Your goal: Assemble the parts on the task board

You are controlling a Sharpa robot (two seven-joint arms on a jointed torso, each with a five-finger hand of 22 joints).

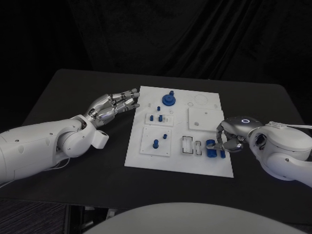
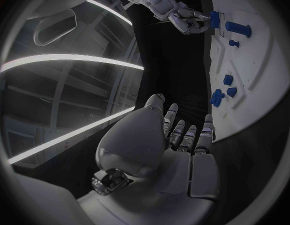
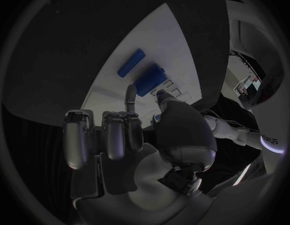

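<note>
The white task board lies in the middle of the black table. My right hand is at the board's near right part and pinches a blue part between thumb and a finger. The right wrist view shows that blue part at the fingertips, the other fingers curled in. A second blue cylinder lies just to the right of it. My left hand hovers by the board's far left edge, fingers straight and holding nothing. A round blue piece stands at the board's far end.
Small blue pegs and another peg sit in square plates on the board's left half. Two slots lie beside my right hand. In the left wrist view, the board lies beyond my left hand's fingers.
</note>
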